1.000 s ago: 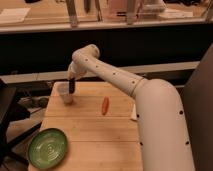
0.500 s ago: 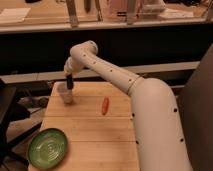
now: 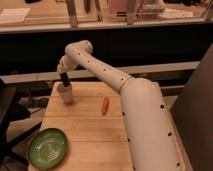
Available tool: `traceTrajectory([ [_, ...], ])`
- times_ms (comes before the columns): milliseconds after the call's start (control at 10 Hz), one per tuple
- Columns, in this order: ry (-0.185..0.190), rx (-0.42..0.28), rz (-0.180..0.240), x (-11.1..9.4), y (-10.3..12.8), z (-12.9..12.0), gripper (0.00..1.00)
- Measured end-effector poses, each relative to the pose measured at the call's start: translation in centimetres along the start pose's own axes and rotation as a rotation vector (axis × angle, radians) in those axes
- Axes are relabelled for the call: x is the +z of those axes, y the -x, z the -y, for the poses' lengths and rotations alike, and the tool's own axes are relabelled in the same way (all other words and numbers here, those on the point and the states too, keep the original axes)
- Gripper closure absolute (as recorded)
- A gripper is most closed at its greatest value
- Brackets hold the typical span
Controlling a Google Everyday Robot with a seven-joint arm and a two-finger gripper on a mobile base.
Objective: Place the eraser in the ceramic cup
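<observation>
Eraser poised above the cup.
Your gripper (image 3: 64, 75) pinched the eraser (image 3: 65, 80), probably light and grippy, by its top over the ceramic cup (image 3: 65, 93).

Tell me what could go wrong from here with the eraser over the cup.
1. The gripper holds the eraser right at the ceramic cup mouth; slightly off-centre, it could catch the rim and fall onto the table.
2. The cup is small and stands near the table's back-left corner; pressing down or sideways could tip it or push it off.
</observation>
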Motion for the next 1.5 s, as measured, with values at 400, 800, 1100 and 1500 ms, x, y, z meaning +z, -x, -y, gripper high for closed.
traceTrajectory([
  [400,-0.032,-0.076,-0.05,2.2,0.6,1.5,0.84],
  [800,-0.042,-0.075,-0.076,2.6,1.5,1.9,0.44],
  [1100,-0.043,-0.051,-0.08,2.8,2.0,1.8,0.2],
  [1500,-0.042,-0.061,-0.08,2.6,2.0,1.5,0.2],
])
